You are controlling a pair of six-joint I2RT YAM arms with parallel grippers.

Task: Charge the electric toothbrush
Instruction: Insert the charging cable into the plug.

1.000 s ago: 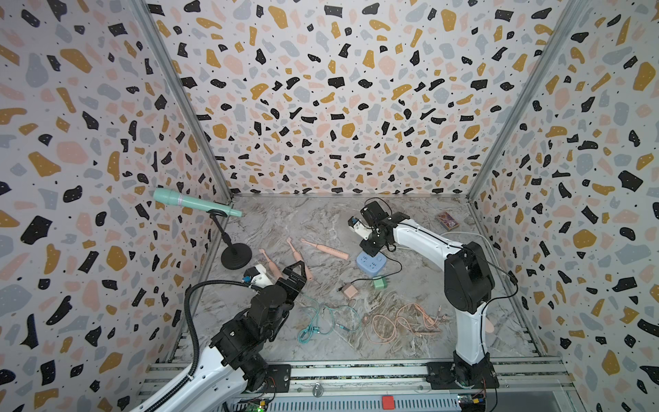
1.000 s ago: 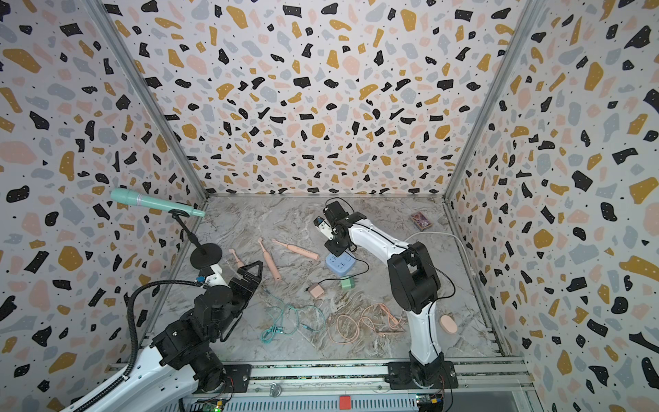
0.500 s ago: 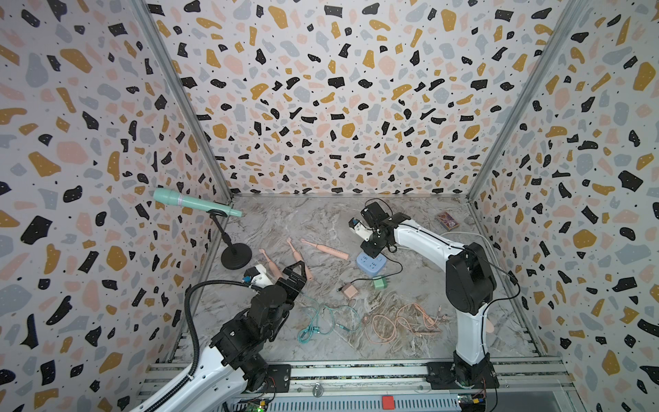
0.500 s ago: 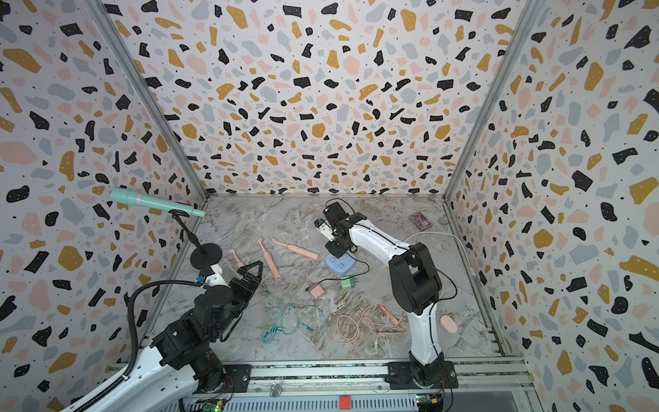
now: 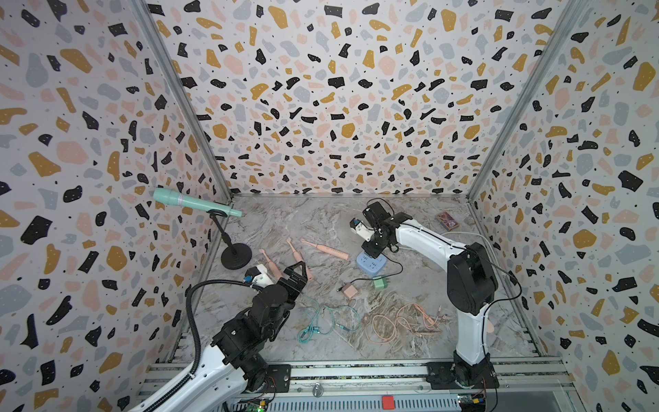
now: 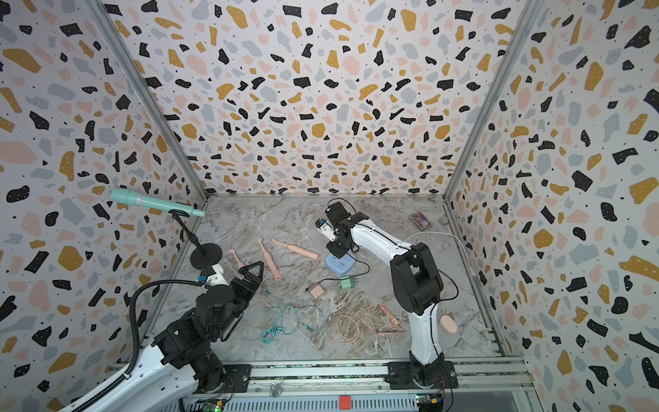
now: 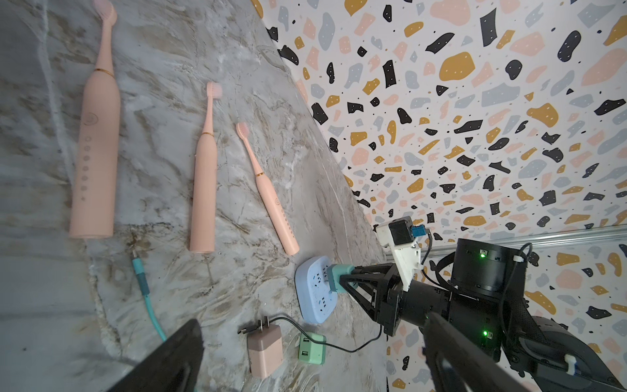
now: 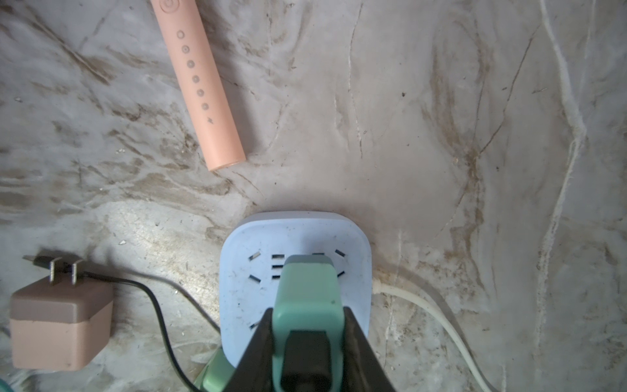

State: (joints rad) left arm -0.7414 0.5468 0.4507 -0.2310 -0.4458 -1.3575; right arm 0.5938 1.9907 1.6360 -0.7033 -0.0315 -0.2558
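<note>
1. Right hand (image 8: pixel 307 314): black fingers closed narrowly on a mint-green plug adapter (image 8: pixel 307 288), one finger at each side. The adapter's front meets the socket face of a pale blue rounded-square power strip (image 8: pixel 244 271). Whether its prongs are seated cannot be told. A white cord (image 8: pixel 424 305) leaves the strip's side.

2. Left hand (image 5: pixel 297 271): fingers spread wide, holding nothing, raised over the near-left part of the grey marble-patterned tabletop (image 5: pixel 303 221).

3. Three peach-pink electric toothbrushes (image 7: pixel 203 190): all lying flat on the tabletop, left of the power strip, touching neither hand. Strip-side toothbrush (image 5: pixel 328 250): base end near the strip, apart from it. Middle toothbrush (image 5: pixel 295 251): next to it on the left. Left toothbrush (image 5: pixel 265 255): partly hidden behind the left hand in both top views.

4. Peach-pink cube charger (image 7: pixel 264 349): on its side, prongs bare, just beside a mint-green two-port charger (image 7: pixel 312 348). Both lie near the strip. A thin black cable (image 8: pixel 156 298) runs from beside the pink charger's prongs past the green one.

5. Teal cable (image 5: pixel 306 333) and peach cable (image 5: pixel 424 317): loose coils on the near tabletop. The teal cable's free end lies near the toothbrush bases, touching none.

6. Mint-green microphone (image 5: pixel 189 203) on a black round-based stand (image 5: pixel 235 258): far-left corner. Small patterned box (image 5: pixel 447 220): far right.
</note>
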